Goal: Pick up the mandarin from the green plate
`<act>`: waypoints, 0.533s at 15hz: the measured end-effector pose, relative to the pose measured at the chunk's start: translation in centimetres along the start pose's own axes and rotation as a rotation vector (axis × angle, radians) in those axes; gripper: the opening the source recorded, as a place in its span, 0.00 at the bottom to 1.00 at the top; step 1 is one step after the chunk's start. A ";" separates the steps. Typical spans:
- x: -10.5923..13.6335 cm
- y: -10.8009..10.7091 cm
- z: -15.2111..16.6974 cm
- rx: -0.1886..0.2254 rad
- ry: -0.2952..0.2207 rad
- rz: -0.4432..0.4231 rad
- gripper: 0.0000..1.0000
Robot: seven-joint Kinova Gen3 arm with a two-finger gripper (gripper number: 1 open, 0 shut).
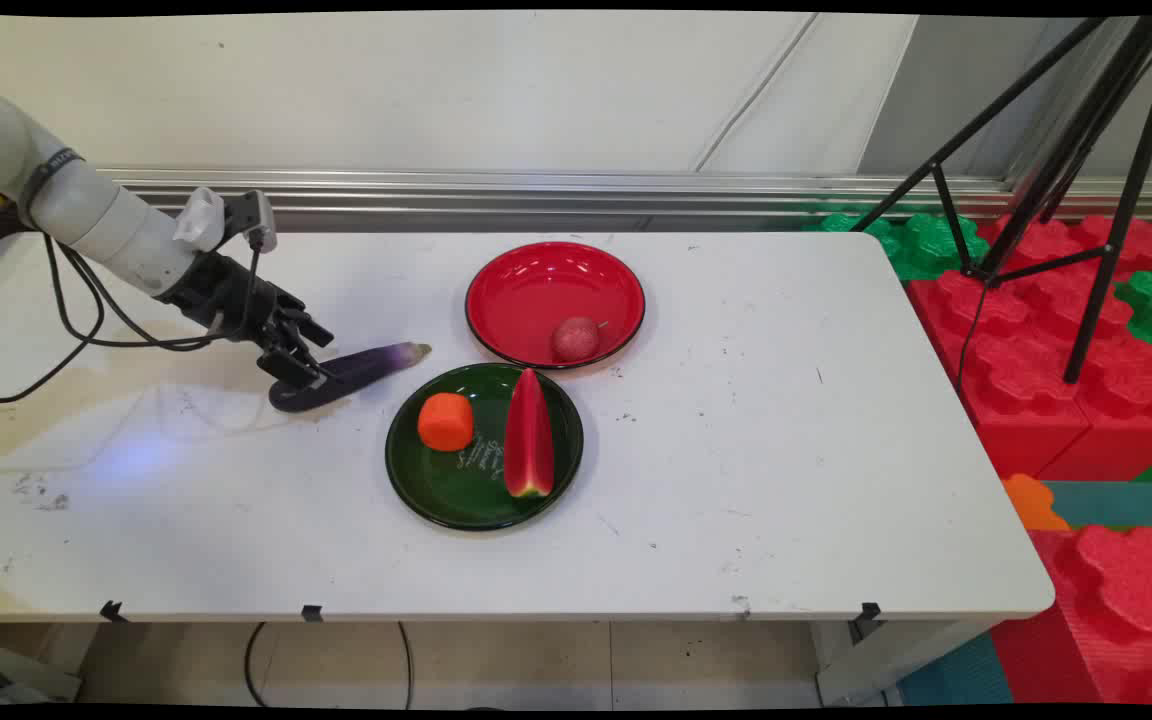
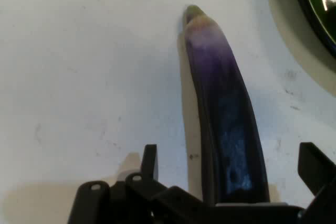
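Observation:
A long purple eggplant (image 1: 361, 368) lies flat on the white table (image 1: 736, 450), its pale tip pointing toward the plates. My gripper (image 1: 292, 366) is low over the eggplant's dark thick end. In the hand view the eggplant (image 2: 223, 103) runs up from between the two fingers (image 2: 150, 159), which stand wide apart on either side of it without touching it. The gripper (image 2: 231, 156) is open and holds nothing.
Just right of the eggplant sits a dark green plate (image 1: 436, 490) holding an orange chunk (image 1: 446, 421) and a watermelon slice (image 1: 529, 436). Behind it a red plate (image 1: 536, 285) carries a small reddish round fruit (image 1: 575, 339). A black tripod (image 1: 1056, 180) and foam blocks (image 1: 1056, 330) stand off the table's right.

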 end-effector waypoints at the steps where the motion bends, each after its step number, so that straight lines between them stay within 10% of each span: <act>1: 0.0 0.0 -0.2 0.001 0.003 0.003 1.00; 8: 0.3 0.2 -2.5 0.010 0.032 0.027 1.00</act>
